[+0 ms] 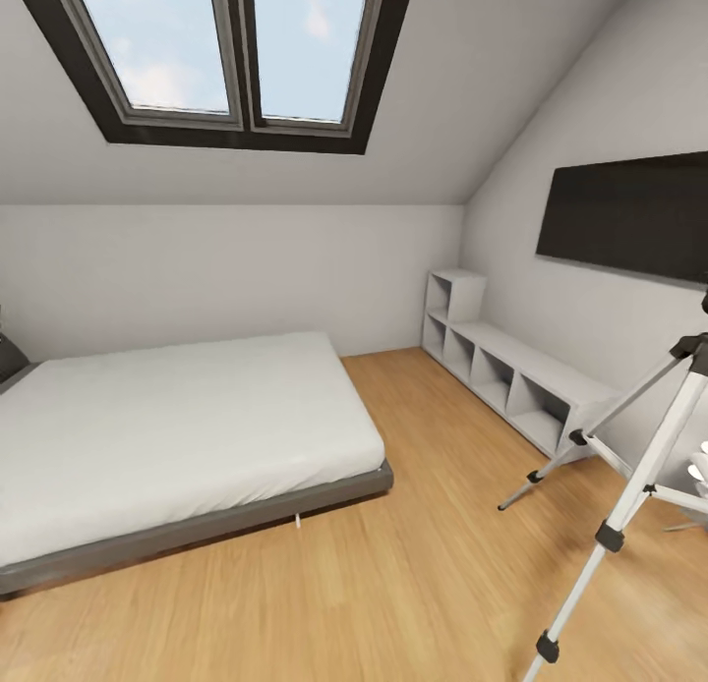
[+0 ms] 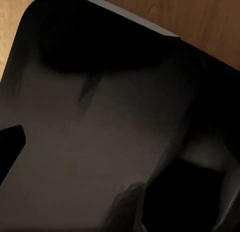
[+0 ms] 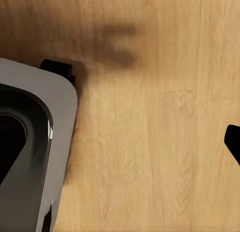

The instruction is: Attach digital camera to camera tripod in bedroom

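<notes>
Silver-legged camera tripod [image 1: 629,485] on bedroom wood floor [image 1: 393,584] beside grey-framed bed [image 1: 177,436] (claw states impossible to tell).

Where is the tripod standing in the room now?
In the head view the tripod stands on the wood floor at the right edge, in front of the low white shelf and below the wall TV, to the right of the bed.

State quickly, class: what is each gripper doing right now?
Left gripper: cannot be told; its wrist view is dark, over the robot's base.
Right gripper: cannot be told; its wrist view faces the wood floor.
</notes>
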`<state>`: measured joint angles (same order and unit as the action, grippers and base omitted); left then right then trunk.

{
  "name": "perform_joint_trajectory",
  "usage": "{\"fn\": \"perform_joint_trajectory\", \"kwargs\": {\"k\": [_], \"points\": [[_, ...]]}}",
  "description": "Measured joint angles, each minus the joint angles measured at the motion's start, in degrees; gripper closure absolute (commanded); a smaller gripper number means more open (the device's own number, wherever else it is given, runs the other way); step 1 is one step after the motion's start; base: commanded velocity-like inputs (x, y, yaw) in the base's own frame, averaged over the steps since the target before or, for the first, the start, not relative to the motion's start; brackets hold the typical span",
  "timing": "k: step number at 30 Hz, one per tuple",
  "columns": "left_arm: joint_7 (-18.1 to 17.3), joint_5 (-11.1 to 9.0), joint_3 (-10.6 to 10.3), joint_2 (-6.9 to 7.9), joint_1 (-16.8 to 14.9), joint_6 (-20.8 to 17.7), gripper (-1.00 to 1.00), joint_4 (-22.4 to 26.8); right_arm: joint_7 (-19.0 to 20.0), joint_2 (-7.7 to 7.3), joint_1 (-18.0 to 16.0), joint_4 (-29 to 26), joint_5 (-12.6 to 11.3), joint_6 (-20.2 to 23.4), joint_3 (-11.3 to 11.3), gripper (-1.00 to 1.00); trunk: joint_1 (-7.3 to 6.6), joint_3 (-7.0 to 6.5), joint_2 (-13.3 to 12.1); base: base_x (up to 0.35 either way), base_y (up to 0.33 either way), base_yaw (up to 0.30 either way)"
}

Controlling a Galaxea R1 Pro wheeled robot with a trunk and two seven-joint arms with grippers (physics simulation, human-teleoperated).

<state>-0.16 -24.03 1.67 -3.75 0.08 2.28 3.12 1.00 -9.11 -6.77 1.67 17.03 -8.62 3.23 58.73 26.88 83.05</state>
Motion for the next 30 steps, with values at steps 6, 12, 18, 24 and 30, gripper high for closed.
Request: {"fn": "perform_joint_trajectory", "kwargs": {"k": [6, 12, 18, 24, 30], "points": [[0.0, 0.0, 0.02, -0.01, -0.03, -0.01, -1.0, 0.01, -0.02, -0.02, 0.02, 0.0, 0.02, 0.0, -0.06, -1.0, 0.0, 0.0, 0.0, 0.0, 0.2, -0.001], [0.0, 0.01, 0.02, -0.01, -0.02, -0.02, -1.0, 0.0, 0.02, -0.04, 0.01, 0.0, 0.08, 0.0, -0.1, -1.0, 0.0, 0.0, 0.0, 0.0, 0.04, 0.0], [0.0, 0.02, 0.02, -0.01, -0.01, -0.02, -1.0, 0.0, 0.03, -0.04, 0.01, 0.0, 0.09, 0.0, -0.12, -1.0, 0.0, 0.0, 0.0, 0.0, 0.01, 0.0], [0.0, 0.06, 0.02, -0.08, -0.02, -0.03, -1.0, 0.0, 0.03, -0.07, 0.0, 0.0, 0.08, -0.01, -0.13, -1.0, 0.0, 0.0, 0.0, 0.0, -0.062, 0.0], [0.0, 0.12, 0.02, -0.1, -0.02, -0.04, -1.0, 0.01, 0.01, -0.09, 0.01, 0.0, 0.07, -0.01, -0.07, -1.0, 0.0, 0.0, 0.0, 0.0, -0.245, 0.0]]}}
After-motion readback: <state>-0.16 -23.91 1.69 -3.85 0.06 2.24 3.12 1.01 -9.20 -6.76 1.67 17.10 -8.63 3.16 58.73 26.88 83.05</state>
